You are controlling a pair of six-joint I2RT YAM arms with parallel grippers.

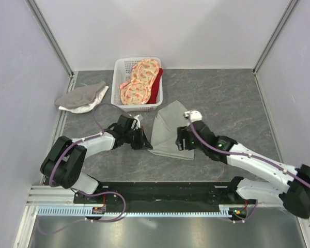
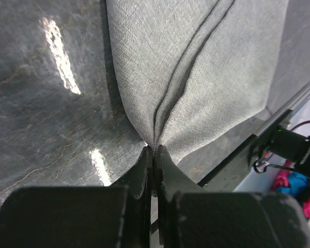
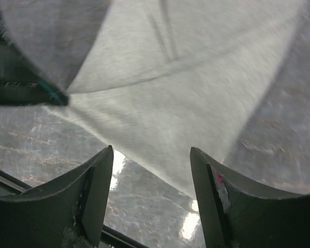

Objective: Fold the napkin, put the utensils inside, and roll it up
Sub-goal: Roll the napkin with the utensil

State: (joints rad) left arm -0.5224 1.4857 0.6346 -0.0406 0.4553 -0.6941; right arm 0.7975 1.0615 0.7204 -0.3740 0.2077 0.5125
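Napkin (image 1: 170, 132) partly folded on tabletop (image 1: 232, 98) near basket (image 1: 116, 85) | step: folding | left jaws pinched on its near-left corner | right jaws wide over its near edge, holding nothing | next: right needs a grip; fork not seen

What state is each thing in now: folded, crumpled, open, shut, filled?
napkin: folded over, lying on the table, one corner pinched.
left gripper: shut on the napkin's corner.
right gripper: open, holding nothing.
basket: upright, filled with patterned cloths.
grey and white cloths: folded in a stack beside the basket.
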